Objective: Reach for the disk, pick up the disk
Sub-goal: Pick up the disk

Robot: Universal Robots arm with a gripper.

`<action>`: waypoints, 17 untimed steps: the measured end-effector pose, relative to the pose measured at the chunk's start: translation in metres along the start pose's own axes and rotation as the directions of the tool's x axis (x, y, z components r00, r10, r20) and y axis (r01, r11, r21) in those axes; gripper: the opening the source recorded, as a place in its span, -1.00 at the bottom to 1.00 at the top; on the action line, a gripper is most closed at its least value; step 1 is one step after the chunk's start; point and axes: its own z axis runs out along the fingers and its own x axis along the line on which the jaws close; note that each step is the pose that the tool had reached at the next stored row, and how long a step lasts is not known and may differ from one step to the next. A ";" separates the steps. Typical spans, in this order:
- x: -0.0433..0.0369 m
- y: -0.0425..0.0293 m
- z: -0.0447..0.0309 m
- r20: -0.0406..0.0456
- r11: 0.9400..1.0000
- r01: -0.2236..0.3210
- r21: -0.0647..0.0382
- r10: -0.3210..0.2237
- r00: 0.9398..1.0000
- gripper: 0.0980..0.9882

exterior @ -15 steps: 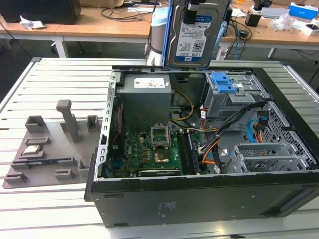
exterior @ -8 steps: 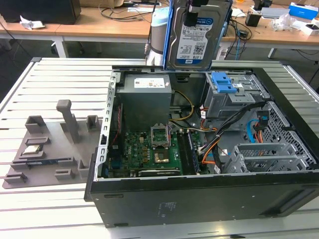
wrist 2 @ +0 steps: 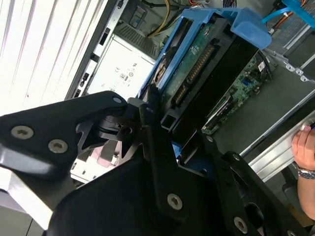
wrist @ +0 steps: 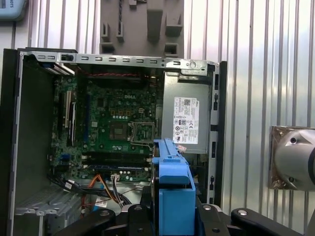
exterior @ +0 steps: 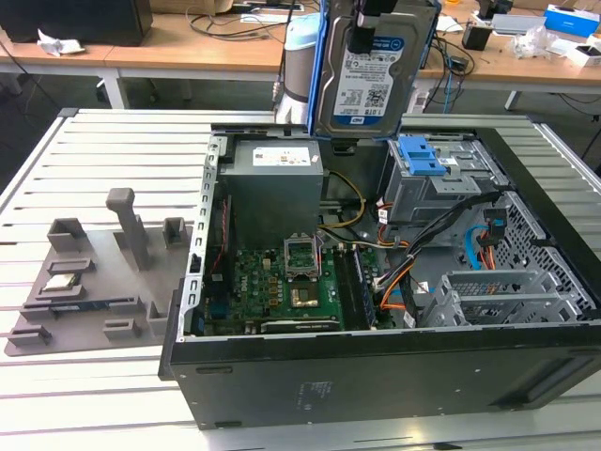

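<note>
The disk (exterior: pixel 374 80), a silver-grey hard drive with a white-and-blue label and a blue bracket along its edges, hangs upright in the air above the back of the open computer case (exterior: pixel 376 376). My gripper (exterior: pixel 373 17) is shut on its upper end. The second wrist view shows the disk (wrist 2: pixel 194 56) edge-on, its circuit board and connector facing out, between my black fingers (wrist 2: pixel 150 105). The first wrist view shows the disk's blue bracket (wrist: pixel 172 189) just ahead of the gripper (wrist: pixel 172 219), well above the case.
Inside the case are a grey power supply (exterior: pixel 274 178), a green motherboard (exterior: pixel 286 282), a drive cage with a blue latch (exterior: pixel 420 155) and loose cables. A grey fixture plate (exterior: pixel 94 272) lies on the slatted table at the exterior view's left. A person's hand (wrist 2: pixel 305 152) rests by the case.
</note>
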 end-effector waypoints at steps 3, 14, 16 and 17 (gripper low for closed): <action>0.0018 0.0001 0.0000 0.000 1.000 0.000 0.000 0.000 1.000 -0.39; 0.0144 0.0006 -0.0001 0.000 1.000 0.000 0.000 0.000 1.000 -0.39; 0.0171 0.0008 -0.0001 0.000 1.000 0.000 0.000 0.000 1.000 -0.39; 0.0188 0.0008 -0.0001 0.000 1.000 0.000 0.000 0.000 1.000 -0.39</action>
